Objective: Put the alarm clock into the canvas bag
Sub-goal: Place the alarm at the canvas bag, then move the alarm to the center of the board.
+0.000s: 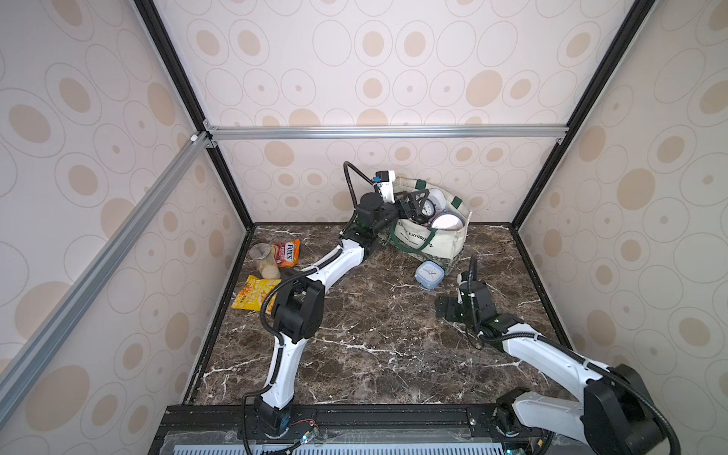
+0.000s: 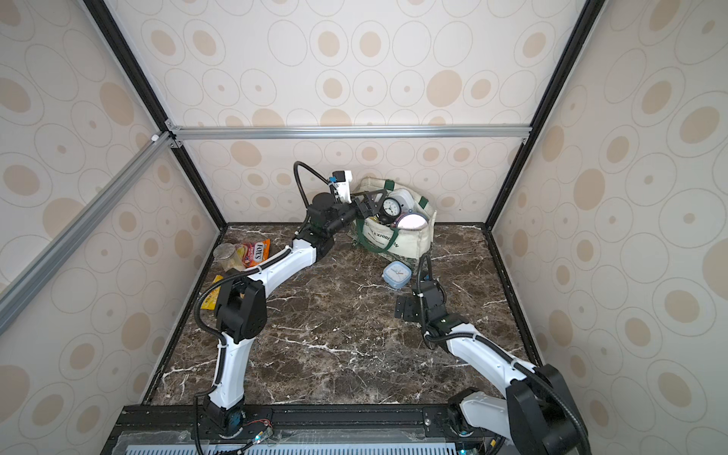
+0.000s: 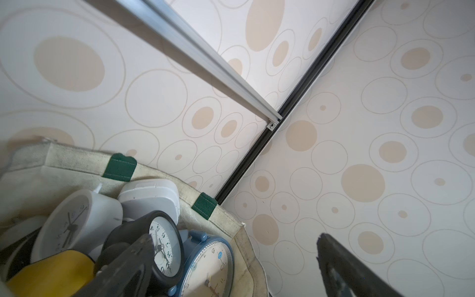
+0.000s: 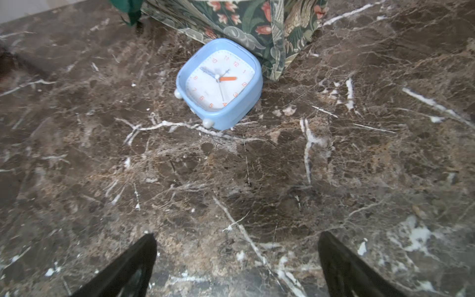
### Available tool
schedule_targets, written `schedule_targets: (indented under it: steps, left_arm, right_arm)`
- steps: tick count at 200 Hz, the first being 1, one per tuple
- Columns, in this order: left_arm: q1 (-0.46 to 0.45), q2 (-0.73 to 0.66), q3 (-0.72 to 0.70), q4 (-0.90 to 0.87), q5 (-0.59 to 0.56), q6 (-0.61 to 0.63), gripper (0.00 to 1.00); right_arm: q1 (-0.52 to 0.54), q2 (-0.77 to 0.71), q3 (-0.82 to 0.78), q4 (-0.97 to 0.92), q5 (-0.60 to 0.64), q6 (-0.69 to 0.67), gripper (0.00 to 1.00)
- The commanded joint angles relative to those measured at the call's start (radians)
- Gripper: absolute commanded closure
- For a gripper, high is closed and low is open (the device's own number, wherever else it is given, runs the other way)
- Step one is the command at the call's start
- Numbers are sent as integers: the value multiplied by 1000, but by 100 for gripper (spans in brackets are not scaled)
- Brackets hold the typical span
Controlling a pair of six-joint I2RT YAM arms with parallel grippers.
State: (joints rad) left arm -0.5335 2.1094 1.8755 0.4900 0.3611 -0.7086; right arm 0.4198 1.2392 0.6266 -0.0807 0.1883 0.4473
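On the tabletop (image 1: 374,354), near its far right corner, the canvas bag (image 1: 445,244) is stood. Over its mouth the left gripper (image 1: 413,207) is held spread, with a black alarm clock (image 3: 162,244) inside beside one finger. A square blue alarm clock (image 4: 221,82) is found outside, face up, straight ahead of the right gripper (image 4: 237,237), whose fingers are spread; that arm is judged nearer. The clock's contact with the bag's base is made plain only in the right wrist view.
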Motion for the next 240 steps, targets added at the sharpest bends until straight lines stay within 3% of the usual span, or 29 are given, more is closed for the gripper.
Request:
schedule_targets:
  steps: [1, 15, 63, 102, 139, 182, 240]
  left_arm:
    - [4, -162, -58, -88, -82, 151, 2]
    - [4, -279, -202, -72, -146, 171, 2]
    - [4, -630, -665, 23, -155, 109, 2]
    - [3, -875, -914, -7, -148, 95, 2]
    - [4, -1076, -1104, -73, -139, 113, 2]
    - [6, -1226, -1227, -160, -200, 139, 2]
    - [7, -1238, -1247, -156, -221, 146, 2]
  right_arm:
    - [2, 84, 85, 10, 68, 34, 0]
    - [-1, 167, 137, 25, 81, 51, 0]
    - [-44, 449, 335, 65, 47, 54, 0]
    - [-87, 562, 432, 77, 11, 8, 0]
    - [-127, 634, 478, 133, -139, -55, 0]
    - [-117, 677, 477, 197, -300, -54, 0]
    - [3, 678, 427, 284, -417, -65, 0]
